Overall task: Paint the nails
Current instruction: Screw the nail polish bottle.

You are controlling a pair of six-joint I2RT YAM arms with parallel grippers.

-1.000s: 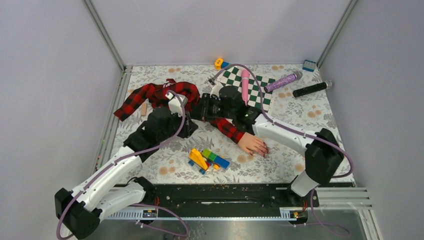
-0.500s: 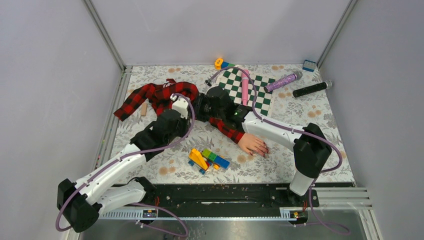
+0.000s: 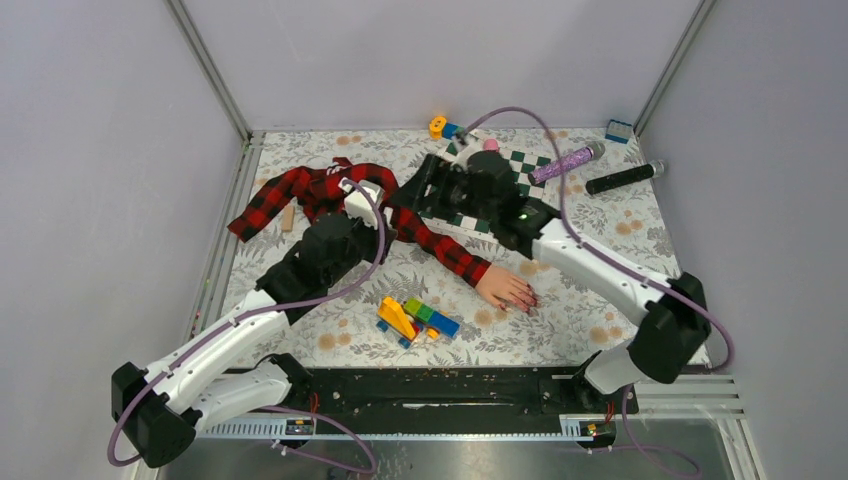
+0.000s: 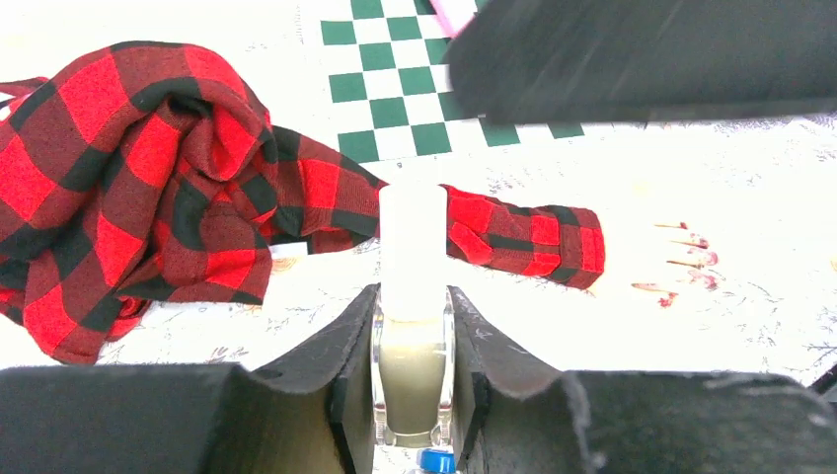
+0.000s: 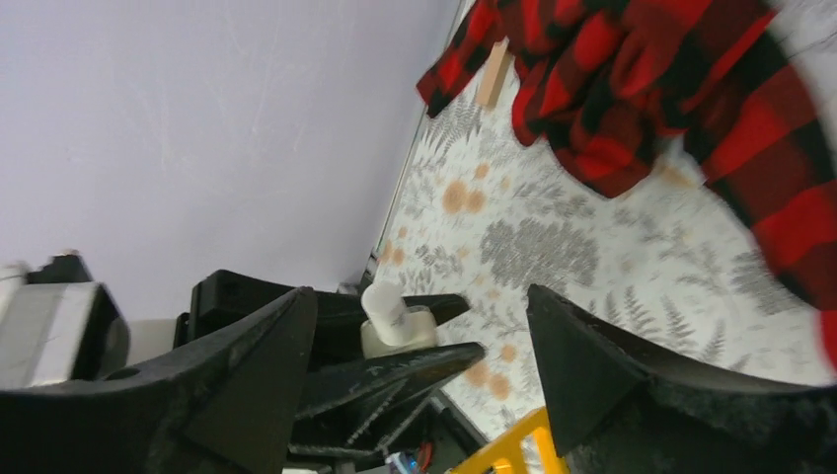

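My left gripper (image 4: 413,341) is shut on a small pale bottle (image 4: 413,370) with a white cap (image 4: 413,247), held upright above the floral table. The pale mannequin hand (image 3: 505,289) lies palm down at centre right, and its red-black plaid sleeve (image 3: 445,252) runs back to a bunched shirt. The dark-red nails (image 4: 691,259) show to the right of the bottle in the left wrist view. My right gripper (image 5: 419,296) stands open, its fingers (image 5: 592,375) spread up and back from the capped bottle (image 5: 395,321) without touching it. In the top view it (image 3: 415,200) sits just right of the left gripper (image 3: 383,218).
A green-white checkered cloth (image 3: 525,165) with a pink stick lies behind the right wrist. A purple glitter tube (image 3: 565,162) and a black tube (image 3: 623,178) lie at back right. Toy bricks (image 3: 415,318) are piled near the front, left of the hand. Grey walls enclose the table.
My right gripper has opened and pulled back toward the checkered cloth, away from the bottle's cap. The left gripper has kept its hold on the bottle and shifted slightly.
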